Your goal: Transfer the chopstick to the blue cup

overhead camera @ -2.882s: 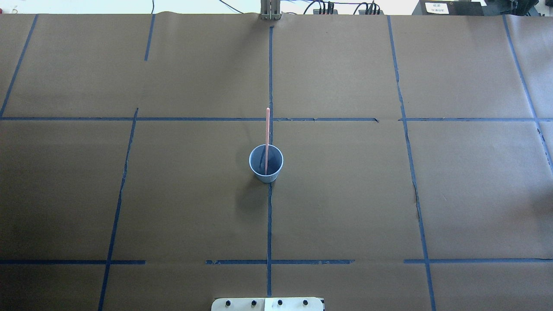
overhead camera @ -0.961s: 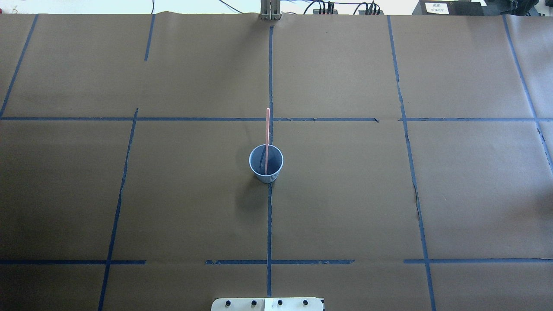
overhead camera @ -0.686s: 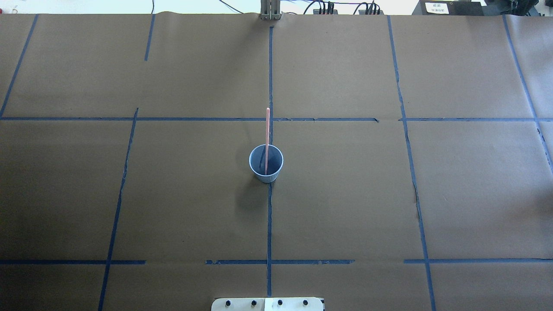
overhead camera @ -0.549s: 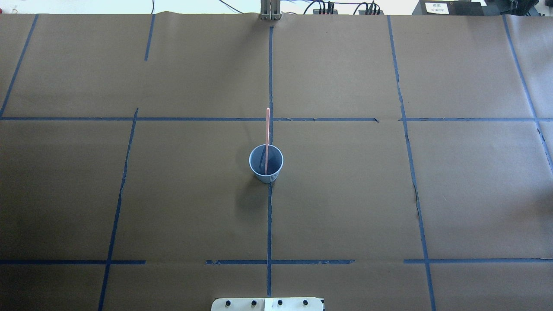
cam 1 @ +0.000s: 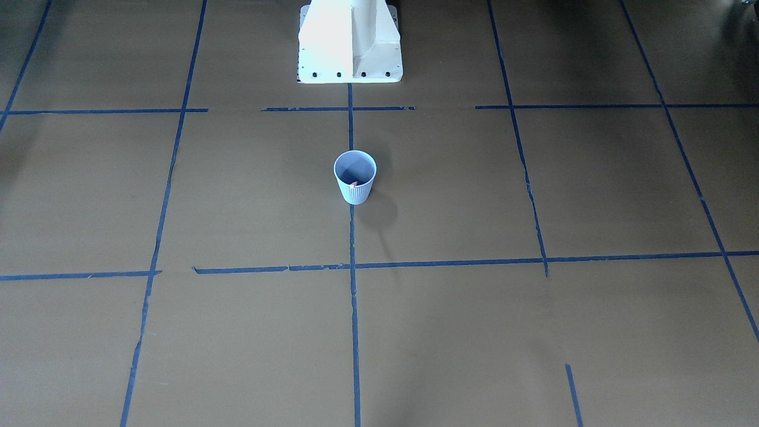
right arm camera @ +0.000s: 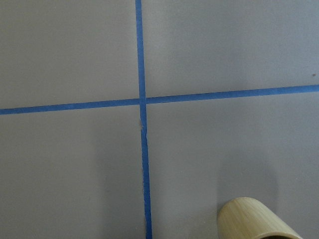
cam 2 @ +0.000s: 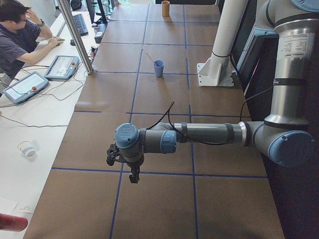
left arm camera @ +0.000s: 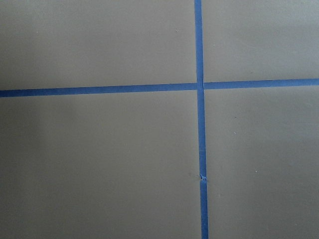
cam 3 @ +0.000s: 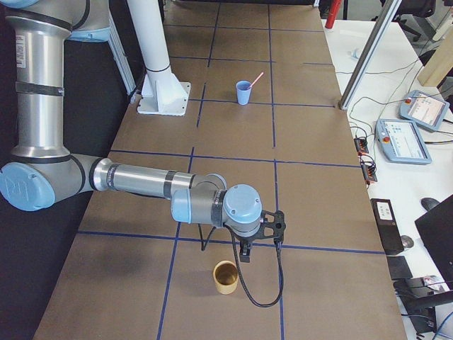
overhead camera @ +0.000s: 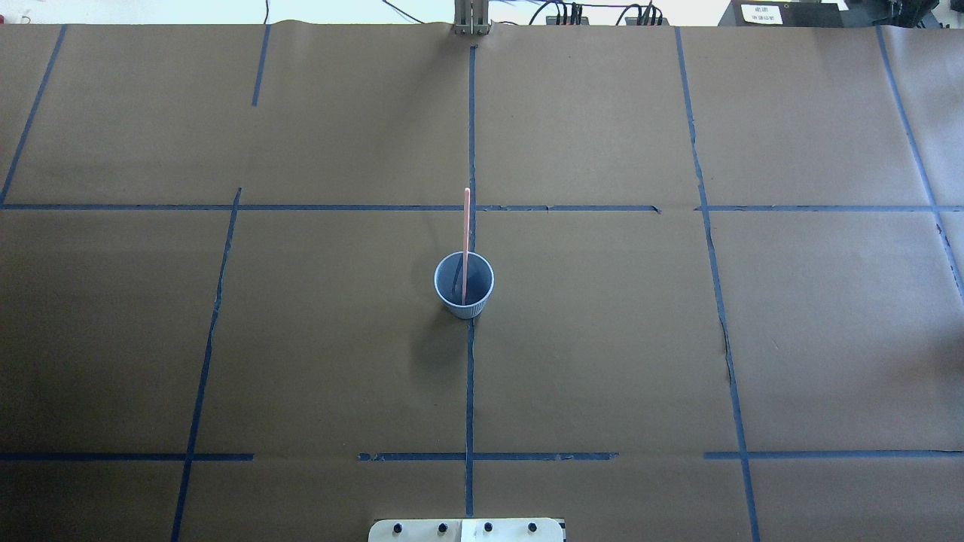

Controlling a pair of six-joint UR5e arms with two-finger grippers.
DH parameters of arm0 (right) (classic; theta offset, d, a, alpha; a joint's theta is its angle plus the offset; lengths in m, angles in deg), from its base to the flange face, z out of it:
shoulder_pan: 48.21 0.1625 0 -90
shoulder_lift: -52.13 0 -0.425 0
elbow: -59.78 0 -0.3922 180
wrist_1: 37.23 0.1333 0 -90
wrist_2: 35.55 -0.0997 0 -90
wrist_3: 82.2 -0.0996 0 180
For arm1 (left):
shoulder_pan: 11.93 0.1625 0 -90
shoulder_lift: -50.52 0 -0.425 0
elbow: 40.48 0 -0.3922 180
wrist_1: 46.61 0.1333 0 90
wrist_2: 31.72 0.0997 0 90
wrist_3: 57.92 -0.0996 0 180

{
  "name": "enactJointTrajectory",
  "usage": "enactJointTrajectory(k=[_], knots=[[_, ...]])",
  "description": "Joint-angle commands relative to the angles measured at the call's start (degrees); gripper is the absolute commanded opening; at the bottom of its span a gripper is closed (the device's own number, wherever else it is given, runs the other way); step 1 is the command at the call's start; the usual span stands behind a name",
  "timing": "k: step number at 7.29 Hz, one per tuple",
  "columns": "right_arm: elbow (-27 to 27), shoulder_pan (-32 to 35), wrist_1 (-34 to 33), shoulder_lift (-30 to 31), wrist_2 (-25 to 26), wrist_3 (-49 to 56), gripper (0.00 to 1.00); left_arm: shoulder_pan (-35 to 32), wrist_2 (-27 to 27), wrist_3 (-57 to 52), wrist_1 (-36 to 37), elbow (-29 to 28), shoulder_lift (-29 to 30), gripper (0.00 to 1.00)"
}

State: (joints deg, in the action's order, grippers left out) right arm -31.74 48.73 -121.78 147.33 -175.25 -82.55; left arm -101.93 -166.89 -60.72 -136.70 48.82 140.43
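Note:
The pale-blue ribbed cup [overhead camera: 467,307] stands upright at the table's middle on the centre tape line. One pinkish chopstick [overhead camera: 466,226] stands in it and leans over its far rim. The cup [cam 1: 355,193] and the stick's end [cam 1: 353,185] show in the front view, and both show small in the left [cam 2: 158,68] and right [cam 3: 243,93] side views. My left gripper [cam 2: 133,178] and right gripper [cam 3: 245,256] hang over the table's two ends, far from the cup. They show only in the side views, so I cannot tell whether they are open or shut.
A tan bamboo cup [cam 3: 226,277] stands by my right gripper and shows in the right wrist view [right arm camera: 254,221]. The robot's white base [cam 1: 350,41] stands on the near side of the blue cup. Blue tape lines cross the brown table. An operator [cam 2: 20,30] sits at the far side.

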Motion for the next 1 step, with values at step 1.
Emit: enactJointTrajectory(k=[1], knots=[[0.03,0.0,0.0,0.07,0.14,0.0,1.0,0.0,0.0,-0.01,0.0,0.0,-0.08,1.0]])
